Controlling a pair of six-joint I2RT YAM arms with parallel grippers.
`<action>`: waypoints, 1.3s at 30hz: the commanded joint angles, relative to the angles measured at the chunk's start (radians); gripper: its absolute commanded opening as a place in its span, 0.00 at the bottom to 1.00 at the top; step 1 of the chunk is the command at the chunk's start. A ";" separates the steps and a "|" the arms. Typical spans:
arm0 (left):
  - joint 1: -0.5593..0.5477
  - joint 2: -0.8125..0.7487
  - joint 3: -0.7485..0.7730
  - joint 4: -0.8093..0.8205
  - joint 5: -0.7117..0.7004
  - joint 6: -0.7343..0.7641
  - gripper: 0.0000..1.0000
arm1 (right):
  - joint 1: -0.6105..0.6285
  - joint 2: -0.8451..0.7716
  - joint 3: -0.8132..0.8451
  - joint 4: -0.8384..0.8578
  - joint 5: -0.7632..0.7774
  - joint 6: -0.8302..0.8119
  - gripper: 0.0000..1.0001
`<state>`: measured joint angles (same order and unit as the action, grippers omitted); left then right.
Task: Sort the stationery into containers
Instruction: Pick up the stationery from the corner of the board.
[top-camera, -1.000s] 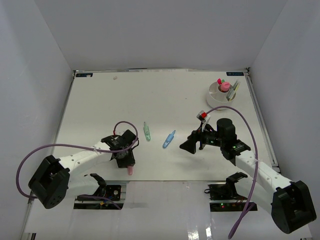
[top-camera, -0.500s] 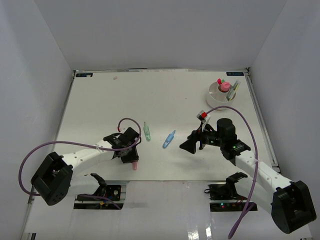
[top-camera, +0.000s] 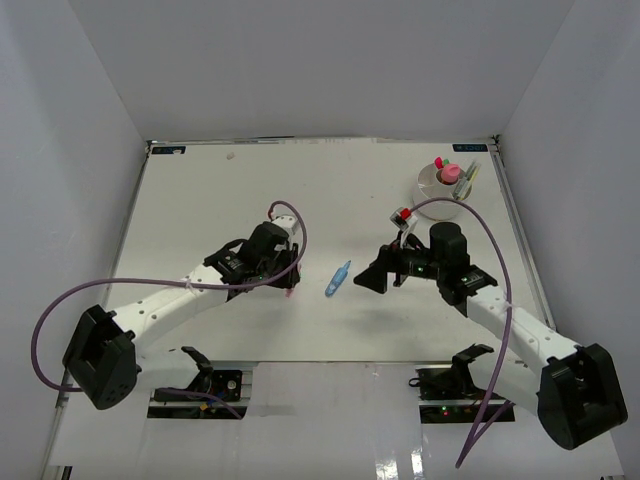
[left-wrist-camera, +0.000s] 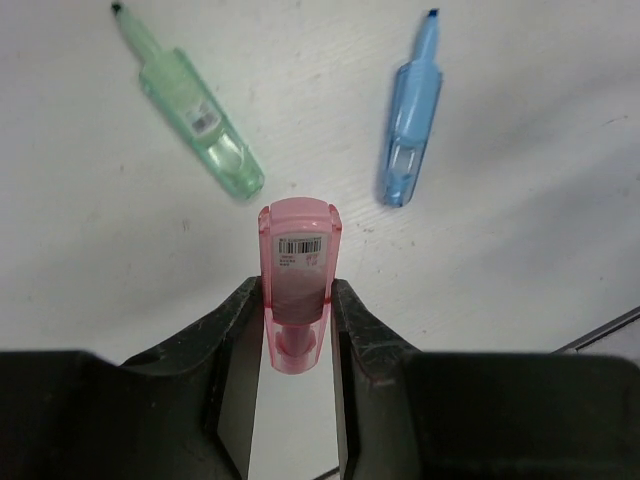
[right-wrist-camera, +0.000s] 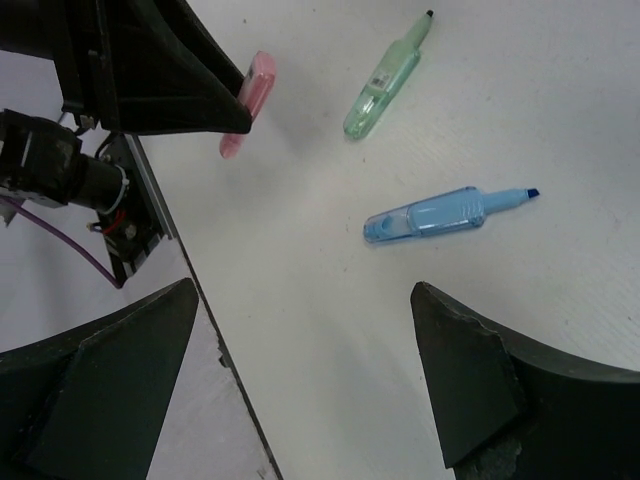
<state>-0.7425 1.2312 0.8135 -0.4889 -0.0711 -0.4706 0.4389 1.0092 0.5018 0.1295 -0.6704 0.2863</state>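
My left gripper (top-camera: 284, 278) (left-wrist-camera: 298, 305) is shut on a translucent pink highlighter (left-wrist-camera: 298, 285), held above the table's middle. The highlighter also shows in the right wrist view (right-wrist-camera: 247, 103). A green pen (left-wrist-camera: 195, 115) (right-wrist-camera: 385, 85) lies just beyond it and is hidden under the left arm in the top view. A blue pen (top-camera: 338, 278) (left-wrist-camera: 410, 115) (right-wrist-camera: 440, 213) lies to its right. My right gripper (top-camera: 372, 281) (right-wrist-camera: 305, 300) is open and empty, just right of the blue pen. The round white tub (top-camera: 427, 190) stands at the far right and holds pink-capped items.
The table's front edge (right-wrist-camera: 190, 290) is nearer the robot's bases than the right gripper is. The left arm's purple cable (top-camera: 290, 215) loops above its wrist. White walls close the table on three sides.
My left gripper has moved from near the front edge up and to the right, carrying the pink highlighter over the green pen. My right gripper has shifted slightly left.
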 joint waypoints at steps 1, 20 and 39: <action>-0.006 0.016 0.077 0.084 0.070 0.243 0.36 | 0.001 0.054 0.110 0.019 -0.037 0.059 0.94; -0.017 0.048 0.101 0.332 0.346 0.524 0.36 | 0.081 0.246 0.346 -0.005 0.110 0.183 1.00; -0.017 0.037 0.047 0.395 0.389 0.490 0.36 | 0.161 0.344 0.368 0.055 0.166 0.201 0.74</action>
<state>-0.7559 1.2877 0.8627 -0.1272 0.2974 0.0265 0.5915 1.3437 0.8368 0.1360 -0.5175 0.4866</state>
